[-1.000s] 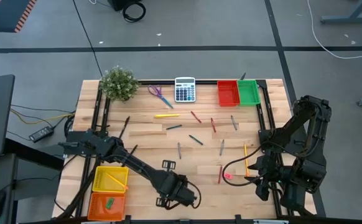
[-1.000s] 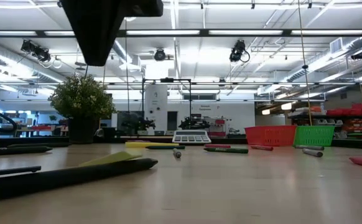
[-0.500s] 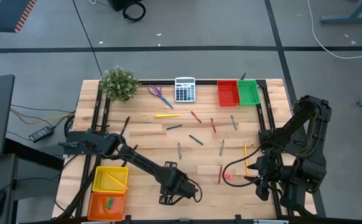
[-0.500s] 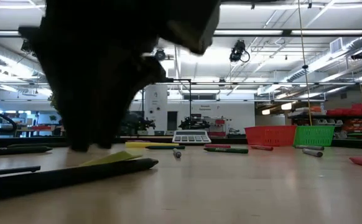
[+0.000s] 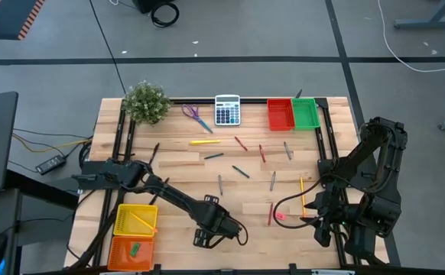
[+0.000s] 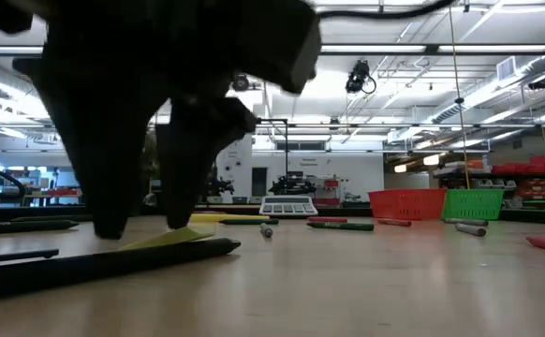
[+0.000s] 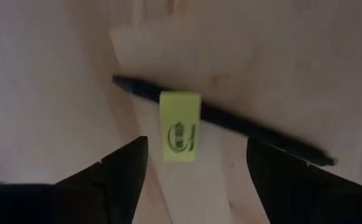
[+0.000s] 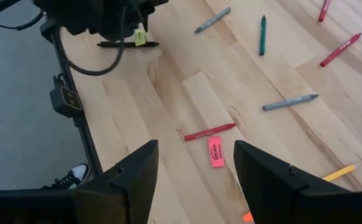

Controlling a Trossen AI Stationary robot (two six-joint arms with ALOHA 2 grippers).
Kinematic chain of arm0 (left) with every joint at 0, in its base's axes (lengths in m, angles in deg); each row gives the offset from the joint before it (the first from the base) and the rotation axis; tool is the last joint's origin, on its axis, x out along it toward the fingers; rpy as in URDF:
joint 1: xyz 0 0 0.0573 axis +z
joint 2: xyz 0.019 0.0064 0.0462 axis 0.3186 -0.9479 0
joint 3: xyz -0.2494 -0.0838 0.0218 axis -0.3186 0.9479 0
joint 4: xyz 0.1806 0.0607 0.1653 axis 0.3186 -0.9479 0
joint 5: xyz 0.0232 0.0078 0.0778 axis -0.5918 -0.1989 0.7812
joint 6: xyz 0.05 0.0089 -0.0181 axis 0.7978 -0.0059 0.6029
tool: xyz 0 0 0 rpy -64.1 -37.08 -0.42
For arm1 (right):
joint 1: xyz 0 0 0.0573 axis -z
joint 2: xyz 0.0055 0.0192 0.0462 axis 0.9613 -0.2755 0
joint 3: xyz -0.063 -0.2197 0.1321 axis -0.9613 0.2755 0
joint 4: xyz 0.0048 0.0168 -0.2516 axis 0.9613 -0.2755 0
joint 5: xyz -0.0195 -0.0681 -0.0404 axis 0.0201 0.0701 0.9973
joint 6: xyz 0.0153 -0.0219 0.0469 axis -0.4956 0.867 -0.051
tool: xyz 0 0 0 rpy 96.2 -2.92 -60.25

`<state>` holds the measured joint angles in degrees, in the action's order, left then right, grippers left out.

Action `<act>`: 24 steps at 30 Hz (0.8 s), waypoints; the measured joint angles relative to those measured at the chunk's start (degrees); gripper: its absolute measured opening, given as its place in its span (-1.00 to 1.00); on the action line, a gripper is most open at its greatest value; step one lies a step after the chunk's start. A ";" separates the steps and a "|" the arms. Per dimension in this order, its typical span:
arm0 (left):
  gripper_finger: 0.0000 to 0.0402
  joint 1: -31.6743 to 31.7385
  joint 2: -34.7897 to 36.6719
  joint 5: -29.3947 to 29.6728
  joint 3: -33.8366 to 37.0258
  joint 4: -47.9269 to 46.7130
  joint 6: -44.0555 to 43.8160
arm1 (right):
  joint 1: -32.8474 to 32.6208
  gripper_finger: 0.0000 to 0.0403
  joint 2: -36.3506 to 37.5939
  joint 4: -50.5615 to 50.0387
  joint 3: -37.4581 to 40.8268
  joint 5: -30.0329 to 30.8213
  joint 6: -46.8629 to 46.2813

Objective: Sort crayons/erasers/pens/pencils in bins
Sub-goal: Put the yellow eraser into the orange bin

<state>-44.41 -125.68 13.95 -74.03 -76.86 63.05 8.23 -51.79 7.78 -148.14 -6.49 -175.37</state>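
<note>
where the yellow eraser [image 7: 180, 127] rests propped on a black pen [image 7: 231, 121], your left gripper [image 7: 193, 171] hangs just above, fingers spread.
both lie near the table's [image 5: 177, 164] front edge; your right gripper [image 8: 193, 168] waits spread by the pink eraser [image 8: 216, 152].

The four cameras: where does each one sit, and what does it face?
High view: overhead, straight down on table and both arms.
Low view: tabletop height, facing the room; left gripper looms close.
Left wrist view: above yellow eraser lying on black pen, between its open fingers.
Right wrist view: over pink eraser, between its fingers.
Shared: both wrist views show the yellow eraser.
</note>
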 joint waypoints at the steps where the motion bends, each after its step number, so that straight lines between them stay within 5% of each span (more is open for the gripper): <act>1: 0.33 0.15 0.00 -0.38 0.77 0.47 0.00 | 0.00 0.07 0.00 0.00 0.01 0.00 -0.02; 24: -0.16 3.29 0.57 -3.59 4.96 6.80 2.95 | 0.02 0.07 0.00 0.00 0.02 0.00 -1.39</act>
<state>-41.12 -125.12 10.36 -69.06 -70.07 66.00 8.25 -51.79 7.78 -148.12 -6.49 -176.76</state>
